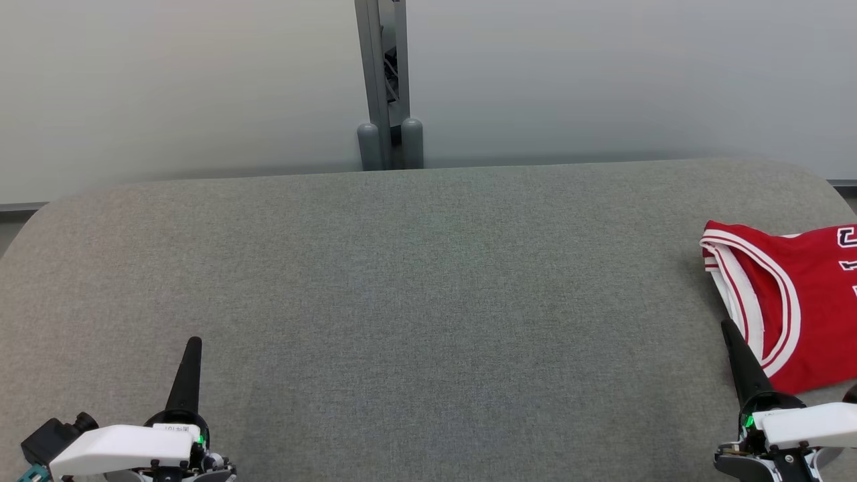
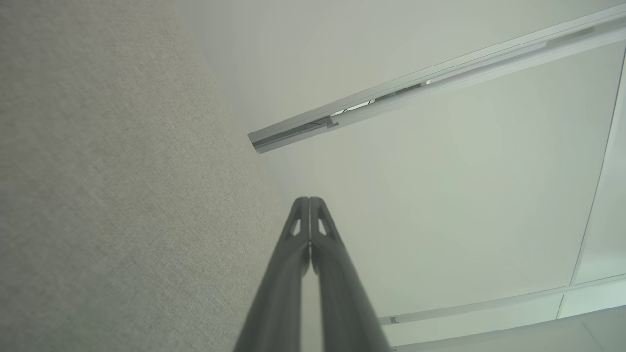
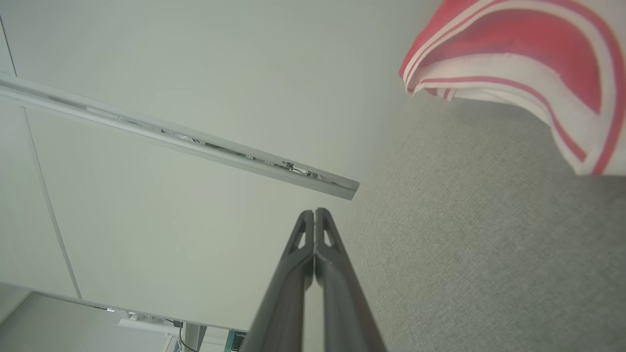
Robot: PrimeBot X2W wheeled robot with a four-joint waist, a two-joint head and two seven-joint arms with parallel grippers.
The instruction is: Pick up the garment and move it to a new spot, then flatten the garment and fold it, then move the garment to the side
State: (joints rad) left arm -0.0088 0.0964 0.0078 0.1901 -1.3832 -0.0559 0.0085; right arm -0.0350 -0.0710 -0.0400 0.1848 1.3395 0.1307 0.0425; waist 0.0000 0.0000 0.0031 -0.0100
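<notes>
The garment (image 1: 803,294), a red jersey with white trim, lies folded at the right end of the grey table (image 1: 428,301). The left gripper (image 1: 193,345) hovers over bare cloth, fingers pressed together. The right gripper (image 1: 727,328), likewise closed and empty, sits near the jersey's edge.

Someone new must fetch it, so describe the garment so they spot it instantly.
Find the grey table by the pale wall. At its right end, beside the right gripper, lies the garment. It is a red jersey with white-striped trim against plain grey cloth.
</notes>
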